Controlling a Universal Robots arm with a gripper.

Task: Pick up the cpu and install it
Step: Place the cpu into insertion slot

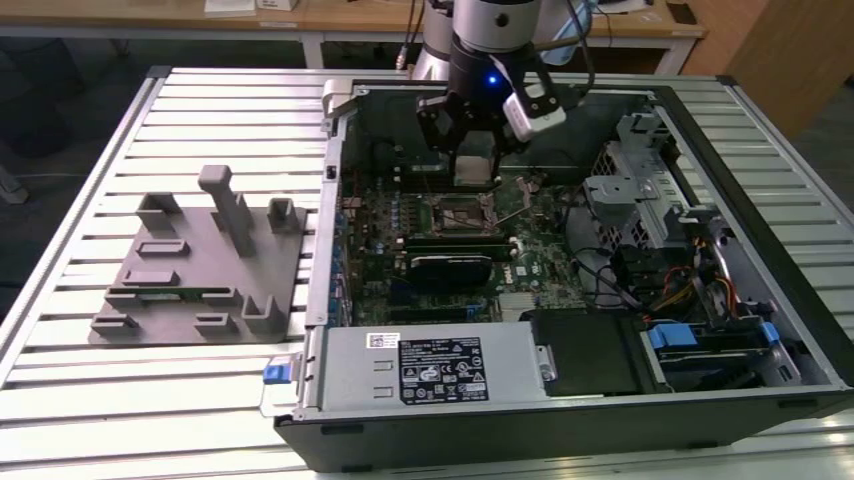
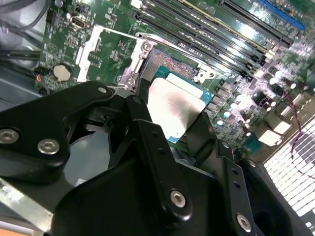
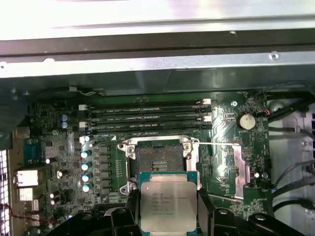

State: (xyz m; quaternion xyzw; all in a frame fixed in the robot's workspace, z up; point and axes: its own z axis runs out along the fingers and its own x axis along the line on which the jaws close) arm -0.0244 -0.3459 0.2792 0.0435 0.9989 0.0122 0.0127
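Tool [image 3: 169,212] clenched on cpu [image 3: 168,202] btwn its jaws, over mobo socket [image 3: 157,158].

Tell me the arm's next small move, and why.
Probably a short, slow descent toward the open socket, with the chip held level. The gripper is shut on the cpu, which hangs above the motherboard and apart from the socket. In the first wrist view the socket's metal frame is swung open and nothing sits in it.
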